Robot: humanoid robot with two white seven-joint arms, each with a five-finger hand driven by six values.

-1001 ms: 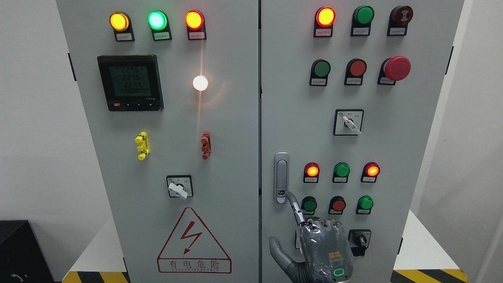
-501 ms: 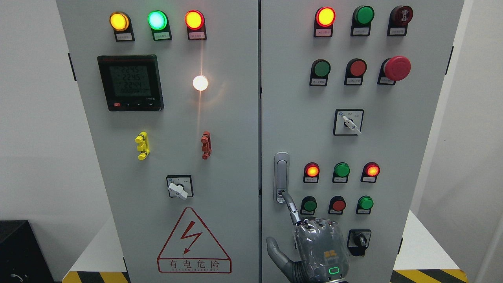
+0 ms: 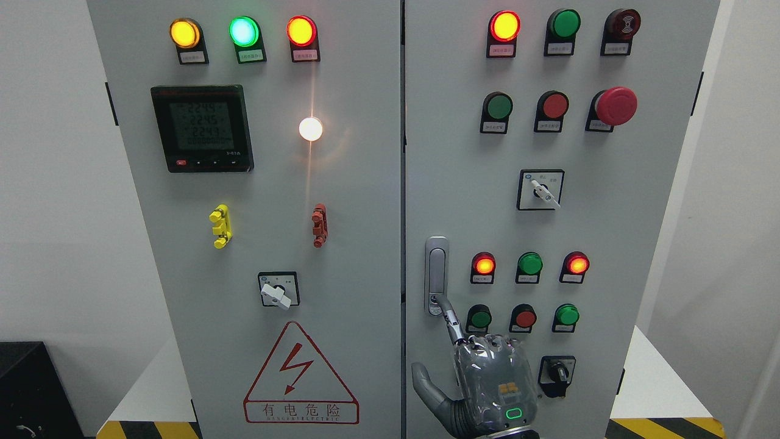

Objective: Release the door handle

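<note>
A silver door handle stands upright on the left edge of the cabinet's right door, with a round lock button at its lower end. My right hand rises from the bottom edge below it, back of the hand toward me. Its index finger is stretched up and to the left, and its tip touches the lower end of the handle at the lock button. The other fingers are curled and the thumb sticks out to the left. The hand holds nothing. The left arm does not show.
Lit indicator lamps and push buttons sit just right of the handle. A black rotary switch is beside my hand, a red mushroom stop button higher up. The left door carries a meter and a hazard triangle.
My right hand has shifted slightly left. The index fingertip has gone from just right of the handle's base onto its lower end.
</note>
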